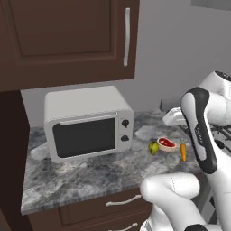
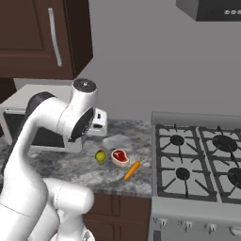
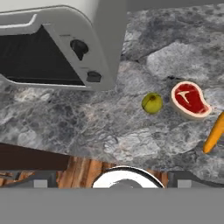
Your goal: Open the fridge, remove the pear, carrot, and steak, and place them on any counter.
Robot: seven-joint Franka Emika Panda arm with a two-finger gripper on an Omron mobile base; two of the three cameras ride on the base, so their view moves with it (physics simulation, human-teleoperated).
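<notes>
Pear (image 3: pixel 152 103), steak (image 3: pixel 190 99) and carrot (image 3: pixel 214 133) lie in a row on the counter (image 3: pixel 65 122), right of the microwave (image 3: pixel 57 43), pear nearest it. Jaws spread wide, holding nothing.

Kitchen, gas stove (image 2: pixel 202 164), microwave (image 1: pixel 88 122), marbled counter (image 1: pixel 81 178), cabinets (image 1: pixel 67 38)

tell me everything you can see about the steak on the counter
The small flat slab of red steak has a pale tan fat rim and a whitish T-shaped mark in the middle. It lies flat on the grey marbled stone counter, between the small yellow-green pear and the slim orange carrot. In the hand view it sits apart from both. Nothing grips it.
</notes>
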